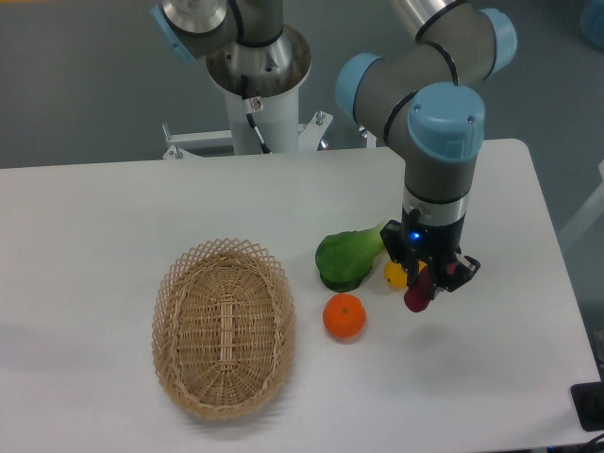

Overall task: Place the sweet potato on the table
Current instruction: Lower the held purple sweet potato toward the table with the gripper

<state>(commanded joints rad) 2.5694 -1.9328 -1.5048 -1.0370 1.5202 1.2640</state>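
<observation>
Right of centre in the frame, the black two-finger gripper (423,283) points down over the large white smooth table (113,198), clenched around the slim dark magenta-purple sweet potato (416,293). Just left sit a yellow oblong vegetable (394,275), a green leafy vegetable (345,258) and a round orange (344,315); the oval woven wicker basket (223,326) lies lower left.

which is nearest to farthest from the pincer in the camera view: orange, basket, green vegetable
Measured from the pincer, shut on the sweet potato:
1. green vegetable, just to its image left
2. orange, lower left
3. basket, far left on the table
</observation>
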